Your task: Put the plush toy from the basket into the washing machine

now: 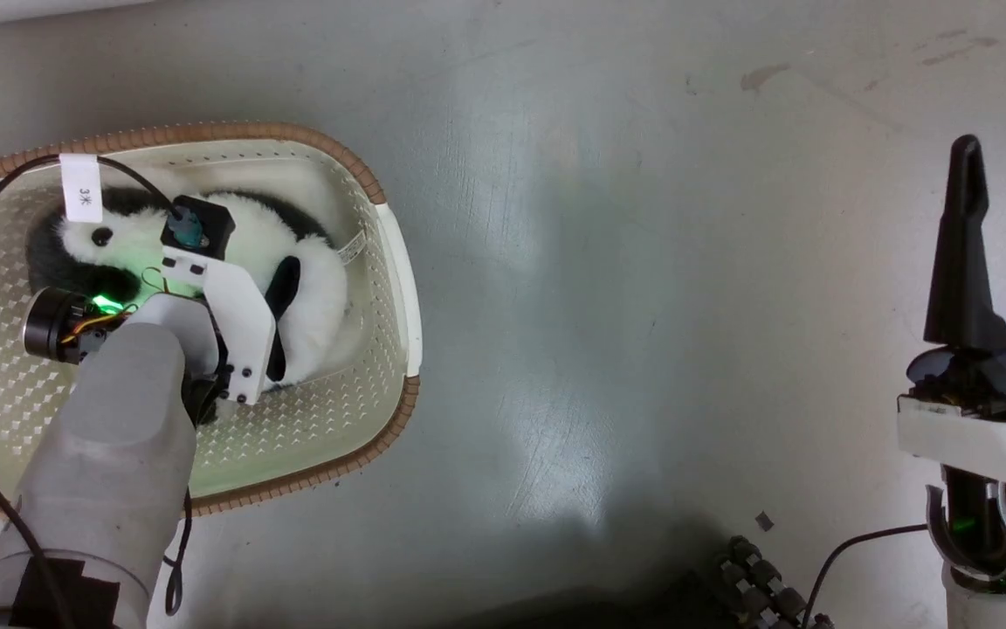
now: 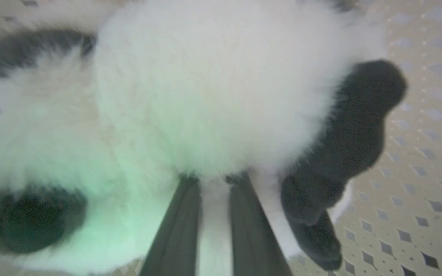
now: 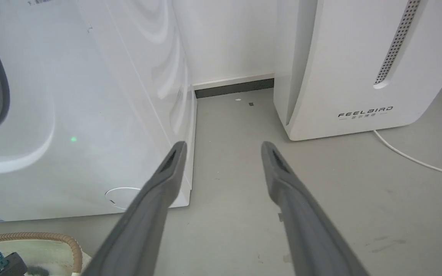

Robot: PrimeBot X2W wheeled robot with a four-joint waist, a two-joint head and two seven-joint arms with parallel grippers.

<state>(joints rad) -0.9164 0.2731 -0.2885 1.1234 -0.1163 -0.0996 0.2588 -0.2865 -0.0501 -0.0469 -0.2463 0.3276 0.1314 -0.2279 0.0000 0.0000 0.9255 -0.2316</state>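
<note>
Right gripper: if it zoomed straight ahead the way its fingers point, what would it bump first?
The right gripper would probably meet the white wall behind the gap between the washing machine and the white appliance; depth is unclear.

plush toy in the basket, left gripper on it, washing machine beside FEELBIRD appliance

One plush toy, one basket, apparently one washing machine
</note>
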